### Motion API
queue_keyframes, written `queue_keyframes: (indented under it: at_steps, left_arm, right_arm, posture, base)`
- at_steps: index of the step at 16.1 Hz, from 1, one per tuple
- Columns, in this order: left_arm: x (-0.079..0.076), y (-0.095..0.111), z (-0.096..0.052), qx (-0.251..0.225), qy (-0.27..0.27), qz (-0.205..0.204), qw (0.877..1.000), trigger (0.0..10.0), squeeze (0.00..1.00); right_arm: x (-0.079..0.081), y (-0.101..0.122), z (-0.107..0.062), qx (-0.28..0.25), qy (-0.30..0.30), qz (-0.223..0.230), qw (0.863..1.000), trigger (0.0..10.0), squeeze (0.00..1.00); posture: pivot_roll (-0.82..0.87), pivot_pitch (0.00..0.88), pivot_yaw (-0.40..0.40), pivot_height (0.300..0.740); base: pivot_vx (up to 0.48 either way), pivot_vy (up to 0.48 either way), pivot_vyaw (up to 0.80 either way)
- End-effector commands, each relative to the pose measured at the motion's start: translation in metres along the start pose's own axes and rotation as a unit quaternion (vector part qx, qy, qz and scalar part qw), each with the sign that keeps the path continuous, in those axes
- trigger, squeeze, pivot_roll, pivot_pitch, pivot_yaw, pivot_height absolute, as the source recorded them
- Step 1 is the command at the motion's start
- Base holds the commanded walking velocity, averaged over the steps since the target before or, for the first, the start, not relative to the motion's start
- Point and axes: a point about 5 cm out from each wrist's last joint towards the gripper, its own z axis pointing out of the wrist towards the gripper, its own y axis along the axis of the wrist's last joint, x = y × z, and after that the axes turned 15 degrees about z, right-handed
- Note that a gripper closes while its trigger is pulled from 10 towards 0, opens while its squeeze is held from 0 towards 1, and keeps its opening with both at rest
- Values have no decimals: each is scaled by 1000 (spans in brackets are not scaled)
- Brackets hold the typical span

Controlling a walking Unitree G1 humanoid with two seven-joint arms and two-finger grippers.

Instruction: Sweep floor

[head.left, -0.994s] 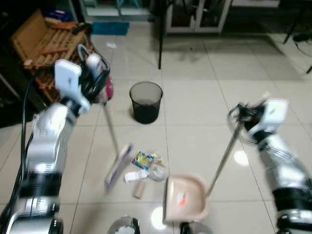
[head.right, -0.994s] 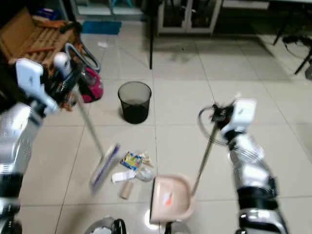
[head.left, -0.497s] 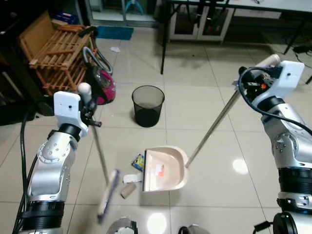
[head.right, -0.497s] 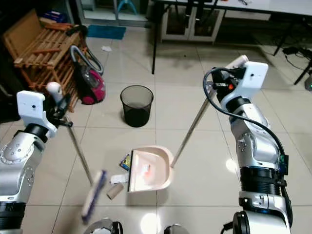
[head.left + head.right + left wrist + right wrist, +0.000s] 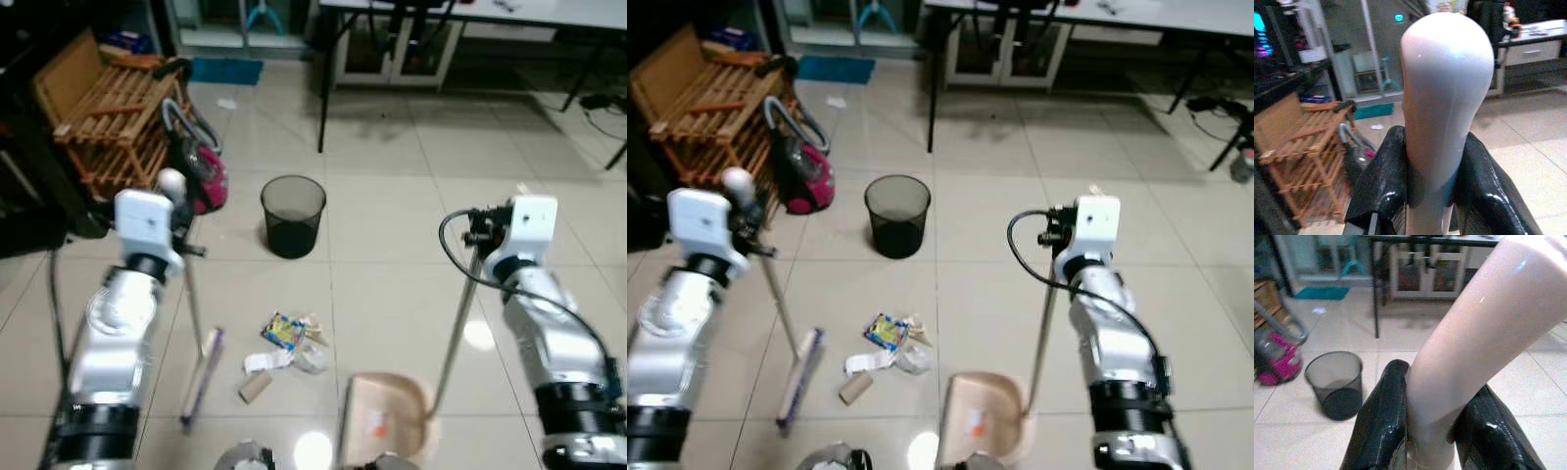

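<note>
Left eye view — left end effector (image 5: 176,211) grips broom (image 5: 196,323); right end effector (image 5: 480,235) grips dustpan (image 5: 387,426).

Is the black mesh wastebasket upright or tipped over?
Upright: the wastebasket stands on the tile floor with its round rim facing up.

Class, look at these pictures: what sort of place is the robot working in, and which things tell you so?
Probably a home's tiled utility or work room: a wooden crate rack and a pink vacuum cleaner stand by the wall, a black mesh bin on the floor, and a table behind.
</note>
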Motion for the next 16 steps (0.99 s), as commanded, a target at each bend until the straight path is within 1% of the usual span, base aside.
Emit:
queue_keyframes:
  at_steps: [1, 2, 3, 4, 5, 6, 7, 8, 11, 12, 13, 14, 16]
  left_arm:
    - [-10, -2, 0, -5, -15, 15, 1000, 10000, 0]
    - [-22, -10, 1, -2, -33, 21, 999, 10000, 0]
    - [-33, -16, 3, -1, -43, 32, 999, 10000, 0]
    - [-38, -19, 4, -4, -47, 41, 998, 10000, 0]
    - [-42, -22, 6, -5, -43, 39, 998, 10000, 0]
    - [-45, -24, 8, -11, -39, 51, 998, 10000, 0]
    - [-52, -26, 11, -13, -49, 61, 997, 10000, 0]
    - [-53, -26, 11, -14, -50, 62, 997, 10000, 0]
    - [-60, -29, 12, -18, -52, 57, 997, 10000, 0]
    - [-65, -31, 10, -18, -59, 51, 997, 10000, 0]
    - [-67, -32, 9, -18, -61, 49, 997, 10000, 0]
    - [-73, -34, 8, -18, -68, 44, 997, 10000, 0]
    - [-79, -37, 5, -14, -74, 37, 996, 10000, 0]
  right_arm:
    - [-6, 1, 0, -28, -25, 4, 999, 10000, 0]
    - [-7, -12, 1, -29, -46, 9, 998, 10000, 0]
    - [-4, -23, 3, -34, -56, 6, 998, 10000, 0]
    - [-1, -28, 5, -41, -60, 6, 997, 10000, 0]
    - [3, -31, 7, -48, -66, 31, 996, 10000, 0]
    - [11, -35, 8, -49, -61, 30, 996, 10000, 0]
    - [30, -43, 12, -39, -33, 11, 999, 10000, 0]
    - [33, -44, 12, -41, -29, 10, 999, 10000, 0]
    - [47, -54, 10, -47, -11, 24, 999, 10000, 0]
    - [55, -59, 6, -54, 9, 11, 998, 10000, 0]
    - [57, -60, 5, -57, 16, 5, 998, 10000, 0]
    - [63, -63, 3, -65, 25, 2, 998, 10000, 0]
    - [71, -69, -2, -68, 38, -2, 997, 10000, 0]
  posture:
    - [-39, 60, 13, 740]
    - [-36, 90, 14, 740]
    - [-29, 109, 15, 740]
    - [-29, 118, 16, 740]
    - [-31, 136, 16, 740]
    - [-37, 150, 17, 740]
    - [-43, 176, 12, 740]
    - [-43, 176, 12, 740]
    - [-42, 217, -2, 740]
    - [-47, 232, -9, 740]
    - [-49, 237, -11, 740]
    - [-53, 246, -13, 740]
    - [-59, 263, -17, 740]
  base:
    - [0, 0, 0]
    - [0, 0, 0]
    - [0, 0, 0]
    - [0, 0, 0]
    - [0, 0, 0]
    - [0, 0, 0]
    - [0, 0, 0]
    - [0, 0, 0]
    - [0, 0, 0]
    - [0, 0, 0]
    - [0, 0, 0]
    - [0, 0, 0]
    - [0, 0, 0]
